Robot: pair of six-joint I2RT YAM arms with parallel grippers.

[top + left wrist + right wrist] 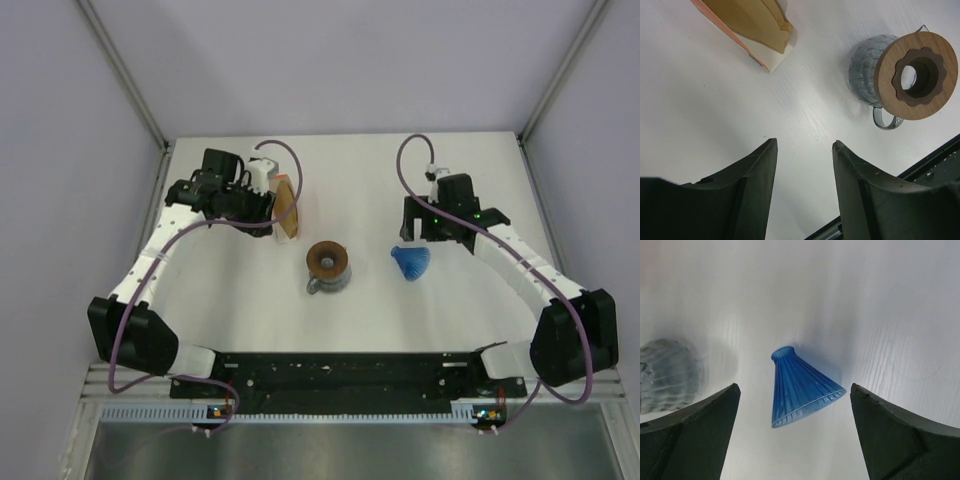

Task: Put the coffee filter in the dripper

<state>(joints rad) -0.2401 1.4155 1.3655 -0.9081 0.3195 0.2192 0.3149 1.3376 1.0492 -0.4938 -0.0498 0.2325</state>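
Dripper (802, 392) lay on its side on the table (360, 200), loose below the right gripper's (794, 390) wide-spread jaws, while the left gripper (805, 145), parted and empty, hung near the filter pack (752, 22) — seemingly setup, next wanting the dripper righted, a filter drawn.

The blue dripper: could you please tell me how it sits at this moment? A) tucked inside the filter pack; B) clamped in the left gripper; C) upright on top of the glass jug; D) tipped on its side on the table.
D: the dripper lies on its side on the white table, its wide mouth facing sideways, while the glass jug carries only its wooden ring.
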